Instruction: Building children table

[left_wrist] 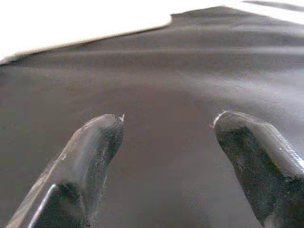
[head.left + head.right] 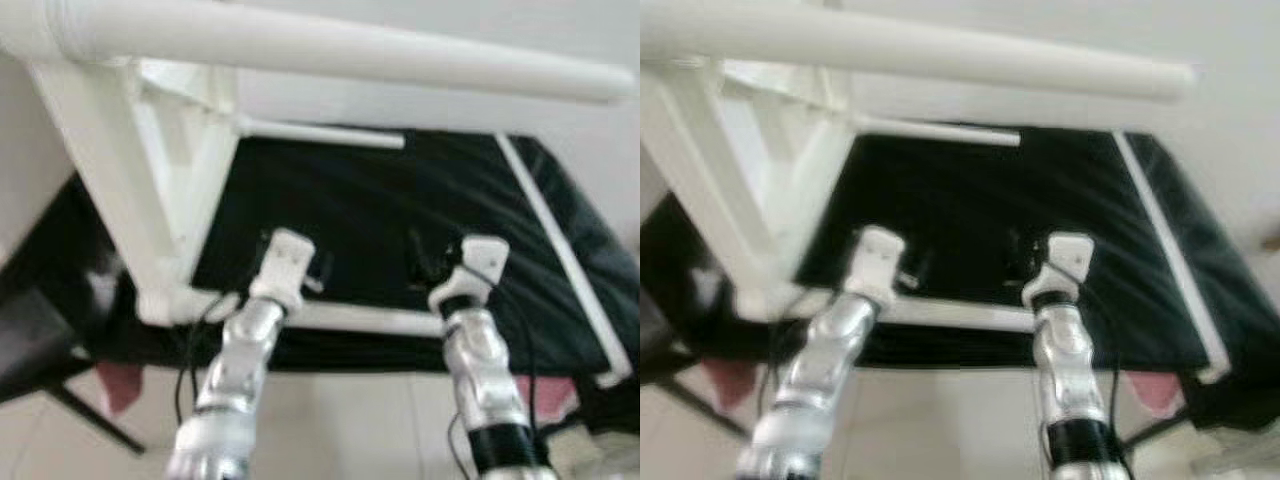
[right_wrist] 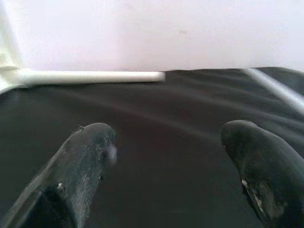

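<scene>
The white children's table frame [image 2: 150,190] rests on its side on a black cloth [image 2: 400,210]. One thick white leg [image 2: 330,50] juts across the top, close to my head. A thinner white leg [image 2: 320,133] sticks out at the back, seen as the leg [image 3: 90,77] in the right wrist view. A third white leg runs along the front edge [image 2: 360,318] and a white rail along the right side [image 2: 560,240]. My left gripper [image 2: 318,265] hovers open over the cloth just past the front leg, nothing between its fingers [image 1: 95,142]. My right gripper [image 2: 425,262] stands open beside it, fingers [image 3: 90,147] empty.
A dark stand with thin legs [image 2: 40,340] sits at the left, low down. Something pink [image 2: 118,385] shows under the cloth's front edge. Pale floor tiles [image 2: 350,420] lie below my arms, and a white wall [image 3: 166,28] rises behind the cloth.
</scene>
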